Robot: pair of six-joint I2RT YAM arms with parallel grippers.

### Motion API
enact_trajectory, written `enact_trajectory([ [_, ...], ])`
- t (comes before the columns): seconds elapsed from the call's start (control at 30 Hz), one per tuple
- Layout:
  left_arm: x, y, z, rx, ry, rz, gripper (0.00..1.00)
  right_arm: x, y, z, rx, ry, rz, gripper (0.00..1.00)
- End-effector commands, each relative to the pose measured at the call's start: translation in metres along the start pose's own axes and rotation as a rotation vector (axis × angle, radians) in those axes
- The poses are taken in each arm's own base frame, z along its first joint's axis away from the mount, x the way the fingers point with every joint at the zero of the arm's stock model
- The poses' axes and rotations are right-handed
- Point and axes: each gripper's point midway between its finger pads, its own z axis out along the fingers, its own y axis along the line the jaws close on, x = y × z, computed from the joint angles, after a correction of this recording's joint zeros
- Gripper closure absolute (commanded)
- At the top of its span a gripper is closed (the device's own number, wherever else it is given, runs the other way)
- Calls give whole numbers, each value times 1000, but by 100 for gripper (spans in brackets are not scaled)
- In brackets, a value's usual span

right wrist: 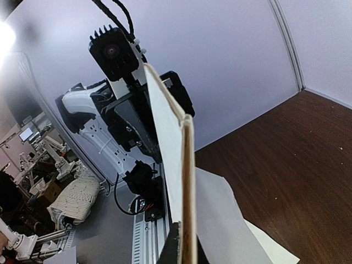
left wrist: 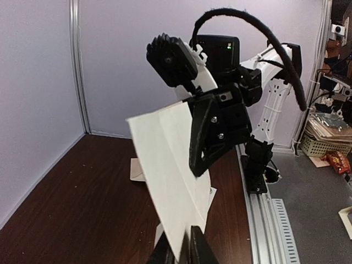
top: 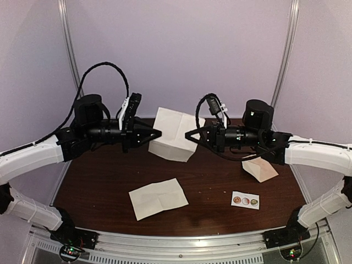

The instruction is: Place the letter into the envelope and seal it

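Both sides of my letter (top: 173,147) were taken, right gripper (top: 188,136) clamped, left gripper (top: 159,133) narrow with grip unclear; next I needed the envelope (top: 261,170) beneath the right.

The dark brown wooden table (top: 209,181) carries three flat things. A creased whitish paper sheet (top: 158,198) lies near its front middle. A small white strip with three round stickers (top: 245,201) lies to the right of the sheet, apart from it. Behind the strip, near the right edge, rests a small pale tan-cream paper envelope (top: 260,170).
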Motion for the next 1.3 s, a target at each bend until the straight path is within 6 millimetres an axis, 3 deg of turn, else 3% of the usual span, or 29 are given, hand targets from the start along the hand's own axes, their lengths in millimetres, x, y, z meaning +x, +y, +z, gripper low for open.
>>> enact_trajectory([
  [0.0, -3, -2, 4, 24, -16, 13, 97, 0, 4, 5, -7, 29, -25, 100],
  [0.03, -3, -2, 5, 28, -14, 13, 100, -1, 5, 4, -6, 26, -27, 98],
  [0.1, -2, -2, 6, 35, -8, 14, 100, -1, 6, 3, -9, 26, -26, 75],
  [0.3, 9, -5, 13, 37, 39, 35, 100, -14, 7, -16, 101, 24, -99, 29],
  [0.47, 23, -21, 29, 90, 95, 49, 100, -10, -4, -29, 232, 129, -146, 11],
  [0.6, 29, -25, 34, 134, 113, 39, 100, 0, -4, -30, 241, 245, -139, 5],
  [0.73, 39, -29, 38, 174, 151, 13, 100, 25, -2, -25, 203, 368, -97, 13],
  [0.93, 47, -31, 43, 199, 179, -5, 100, 33, 7, -19, 148, 401, -90, 25],
  [1.13, 48, -32, 44, 203, 188, -7, 100, 41, 9, -13, 115, 433, -77, 54],
  [1.27, 49, -32, 44, 203, 190, -9, 100, 47, 9, -9, 100, 447, -69, 82],
])
